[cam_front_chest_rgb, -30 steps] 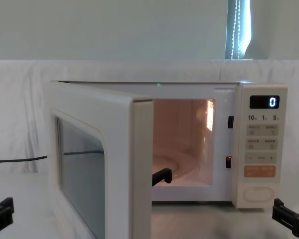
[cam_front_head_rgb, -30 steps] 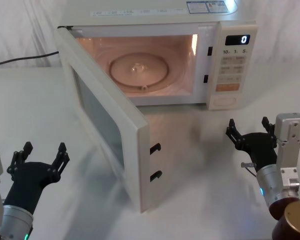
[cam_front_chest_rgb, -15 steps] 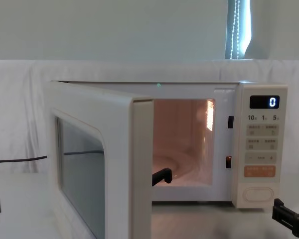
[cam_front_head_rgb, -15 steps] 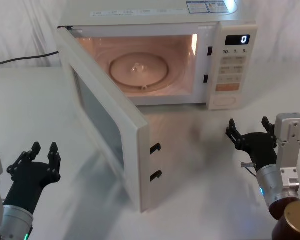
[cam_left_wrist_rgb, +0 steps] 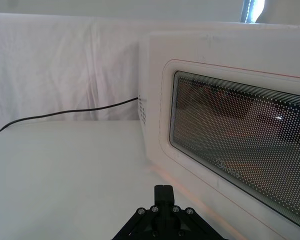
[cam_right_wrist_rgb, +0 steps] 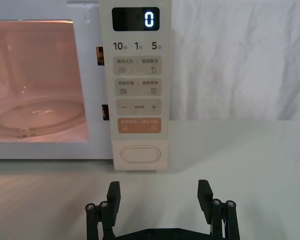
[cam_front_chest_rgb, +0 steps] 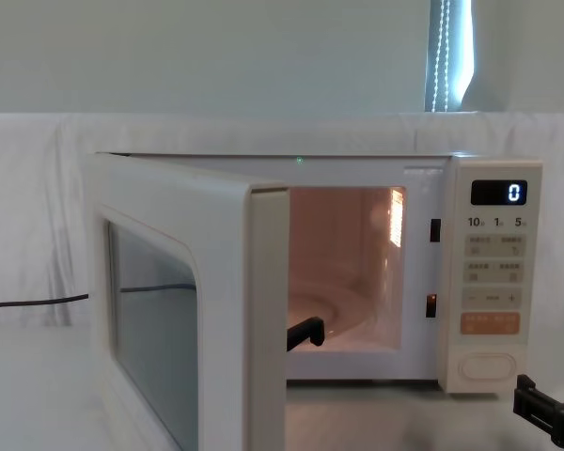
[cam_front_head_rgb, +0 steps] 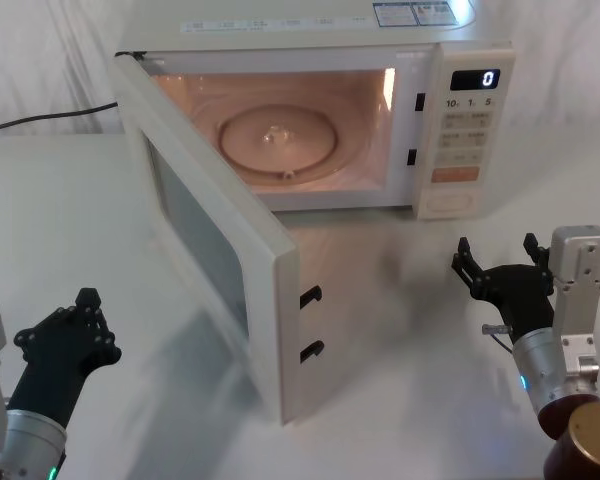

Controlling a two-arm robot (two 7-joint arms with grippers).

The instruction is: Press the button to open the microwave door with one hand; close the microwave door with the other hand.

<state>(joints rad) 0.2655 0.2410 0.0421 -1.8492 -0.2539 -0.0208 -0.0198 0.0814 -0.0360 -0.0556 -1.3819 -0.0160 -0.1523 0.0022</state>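
Our left black gripper (cam_front_head_rgb: 80,312) has drawn its fingers together over the last second, from spread wide to pinched shut on nothing, low at the near left. The wide cream microwave door with its dark glass window (cam_front_head_rgb: 215,250) hangs open, swung toward us, its outer face just beyond that gripper. We judge a closed tip ready to push it shut. Our right black gripper (cam_front_head_rgb: 498,268) waits near right, fingers apart and empty, before the large cream rounded button (cam_right_wrist_rgb: 139,154) on the boxy cream microwave (cam_front_head_rgb: 435,45).
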